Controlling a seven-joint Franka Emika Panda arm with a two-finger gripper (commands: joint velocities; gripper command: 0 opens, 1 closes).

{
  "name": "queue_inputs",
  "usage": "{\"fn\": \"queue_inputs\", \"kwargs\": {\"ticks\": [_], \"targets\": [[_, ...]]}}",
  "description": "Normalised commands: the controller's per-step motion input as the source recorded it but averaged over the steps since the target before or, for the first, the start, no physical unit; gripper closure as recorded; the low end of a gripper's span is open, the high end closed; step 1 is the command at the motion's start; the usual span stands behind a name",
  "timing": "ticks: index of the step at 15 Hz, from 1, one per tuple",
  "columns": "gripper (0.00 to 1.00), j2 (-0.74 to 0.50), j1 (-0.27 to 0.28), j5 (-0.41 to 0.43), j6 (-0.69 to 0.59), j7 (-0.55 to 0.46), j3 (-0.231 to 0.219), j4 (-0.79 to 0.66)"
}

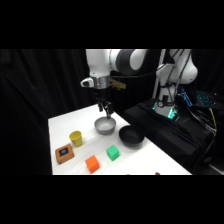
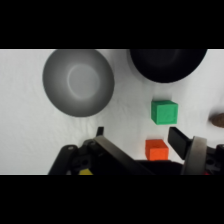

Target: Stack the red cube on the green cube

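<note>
You see the white bench (image 1: 140, 160) brightly lit against a dark, black-draped background. Both views are soft and blurred. In the wrist view the gripper (image 2: 137, 137) linkage sits dark and out of focus; shadows are faint.

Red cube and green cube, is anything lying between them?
Nothing: in both views only bare white table separates the red cube from the green cube, which stand apart.

A robotics lab: black curtains (image 1: 45, 85) surround a white worktop (image 1: 145, 160), with loose cables (image 1: 207, 117) beside the arm's base (image 1: 167, 95)
</note>
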Motion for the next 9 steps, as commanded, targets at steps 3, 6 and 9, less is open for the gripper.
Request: {"fn": "queue_inputs", "kwargs": {"ticks": [3,6,9], "targets": [[0.0,0.02,-0.016,0.022,0.0,0.0,0.015,0.03],[0.0,0.08,-0.016,0.084,0.03,-0.03,0.024,0.1],[0.0,0.14,0.007,0.106,0.05,-0.03,0.048,0.19]]}}
